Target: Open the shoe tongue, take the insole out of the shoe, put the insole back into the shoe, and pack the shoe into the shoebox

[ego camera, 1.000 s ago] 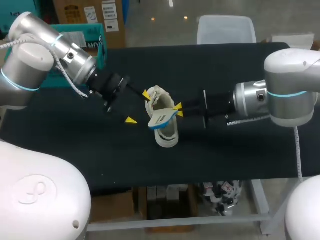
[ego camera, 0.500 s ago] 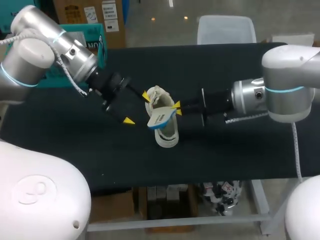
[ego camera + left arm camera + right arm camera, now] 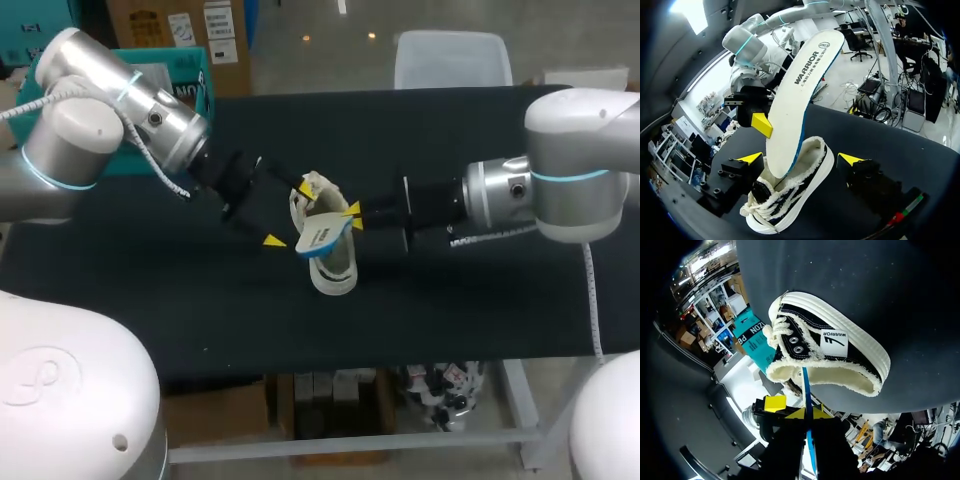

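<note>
The shoe (image 3: 338, 272) lies on the counter (image 3: 480, 300) near its middle. The insole (image 3: 320, 236) stands up out of it, clamped in the right tool (image 3: 354, 216). The left tool (image 3: 286, 214), fingers apart, has closed in from the left edge and is now just beside the shoe.

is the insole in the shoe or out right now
Partly in. One end of the insole sits inside the shoe; the rest sticks up out of it, pinched by the right claw.
</note>
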Action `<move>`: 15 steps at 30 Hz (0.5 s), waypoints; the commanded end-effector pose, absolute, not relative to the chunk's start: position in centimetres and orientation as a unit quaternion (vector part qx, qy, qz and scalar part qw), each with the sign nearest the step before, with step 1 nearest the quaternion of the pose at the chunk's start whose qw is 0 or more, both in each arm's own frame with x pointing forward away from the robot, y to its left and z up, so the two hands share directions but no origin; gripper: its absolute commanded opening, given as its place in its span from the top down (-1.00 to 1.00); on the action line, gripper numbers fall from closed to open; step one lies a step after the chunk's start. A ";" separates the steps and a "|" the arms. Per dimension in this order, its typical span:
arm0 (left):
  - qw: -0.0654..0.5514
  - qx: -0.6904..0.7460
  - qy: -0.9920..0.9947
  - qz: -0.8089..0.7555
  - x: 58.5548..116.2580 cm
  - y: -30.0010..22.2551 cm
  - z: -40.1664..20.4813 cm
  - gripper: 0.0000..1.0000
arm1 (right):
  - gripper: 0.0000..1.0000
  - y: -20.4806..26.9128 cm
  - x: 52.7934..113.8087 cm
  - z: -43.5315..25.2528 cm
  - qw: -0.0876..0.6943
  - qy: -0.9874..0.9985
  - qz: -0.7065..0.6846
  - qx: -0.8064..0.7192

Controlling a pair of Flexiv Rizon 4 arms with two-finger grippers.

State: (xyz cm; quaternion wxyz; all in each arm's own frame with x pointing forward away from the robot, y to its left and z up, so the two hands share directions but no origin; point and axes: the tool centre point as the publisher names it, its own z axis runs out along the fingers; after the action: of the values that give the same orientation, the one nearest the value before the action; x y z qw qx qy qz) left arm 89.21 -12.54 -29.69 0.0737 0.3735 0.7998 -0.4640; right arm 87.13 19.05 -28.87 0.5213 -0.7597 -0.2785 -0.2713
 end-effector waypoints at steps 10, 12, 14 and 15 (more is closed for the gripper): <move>0.081 0.371 0.788 -0.485 90.7 -14.5 -29.6 0.12 | 1.00 19.3 87.4 -29.4 0.535 -0.276 -0.272 -0.751; 0.080 0.373 0.786 -0.487 90.7 -14.7 -29.6 0.11 | 1.00 19.2 87.3 -29.5 0.537 -0.275 -0.273 -0.750; 0.079 0.374 0.784 -0.489 90.7 -14.9 -29.7 0.14 | 1.00 19.2 87.3 -29.6 0.537 -0.273 -0.272 -0.750; 0.078 0.375 0.783 -0.491 90.6 -15.0 -29.7 0.15 | 1.00 19.2 87.3 -29.7 0.538 -0.272 -0.272 -0.750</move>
State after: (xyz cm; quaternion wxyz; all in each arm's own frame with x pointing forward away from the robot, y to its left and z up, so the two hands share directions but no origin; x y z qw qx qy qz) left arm 90.18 -14.78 -29.27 0.0814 0.3729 0.7865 -0.4855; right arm 87.22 19.34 -29.35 0.5320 -0.7545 -0.2720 -0.2713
